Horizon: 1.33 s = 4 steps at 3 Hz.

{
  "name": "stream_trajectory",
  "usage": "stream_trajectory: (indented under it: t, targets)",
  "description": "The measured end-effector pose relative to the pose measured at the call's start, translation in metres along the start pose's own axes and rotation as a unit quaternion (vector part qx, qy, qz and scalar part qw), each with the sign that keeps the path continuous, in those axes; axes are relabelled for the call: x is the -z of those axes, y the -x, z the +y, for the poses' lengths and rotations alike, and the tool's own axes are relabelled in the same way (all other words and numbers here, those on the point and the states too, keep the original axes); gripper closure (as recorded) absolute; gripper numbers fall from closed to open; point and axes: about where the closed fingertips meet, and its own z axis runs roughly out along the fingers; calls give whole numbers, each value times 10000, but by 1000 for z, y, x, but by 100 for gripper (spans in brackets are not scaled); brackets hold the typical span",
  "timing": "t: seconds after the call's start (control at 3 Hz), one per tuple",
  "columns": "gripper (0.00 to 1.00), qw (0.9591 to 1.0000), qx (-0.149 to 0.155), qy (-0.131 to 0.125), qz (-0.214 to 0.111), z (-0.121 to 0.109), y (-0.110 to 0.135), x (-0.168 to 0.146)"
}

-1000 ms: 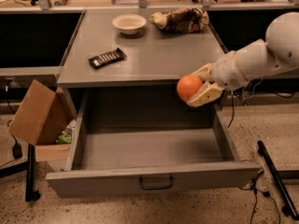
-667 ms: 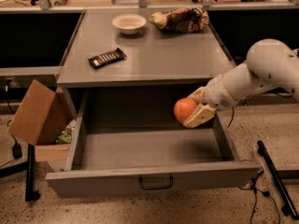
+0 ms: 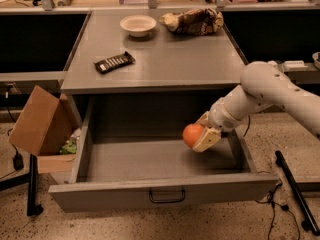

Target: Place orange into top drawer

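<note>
The orange (image 3: 192,134) is a round bright fruit at my gripper (image 3: 201,133), whose cream fingers are opening to release it. The white arm reaches in from the right. The orange is inside the open top drawer (image 3: 150,161), toward the right side. The drawer is pulled fully out, and its flat front panel carries a small dark wire handle (image 3: 167,196) at the centre.
On the grey tabletop (image 3: 165,59) sit a white bowl (image 3: 138,25), a brown-and-cream snack bag (image 3: 194,21) and a dark flat bar (image 3: 114,62). A cardboard box (image 3: 41,126) leans at the left. A black stand leg (image 3: 295,194) lies at the right.
My gripper has moved down and to the left with the orange, from level with the table's edge into the open drawer.
</note>
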Motion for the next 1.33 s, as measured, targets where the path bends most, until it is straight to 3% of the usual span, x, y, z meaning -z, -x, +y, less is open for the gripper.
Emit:
stream_trajectory:
  t: [0.33,0.67,1.33]
  targets:
    - [28,9996,-13,194,220,-8,-8,-21]
    - [5,9990,7,303,339,-11,-10,-30]
    - [0,9984,49,353,431,-14,-8,-34]
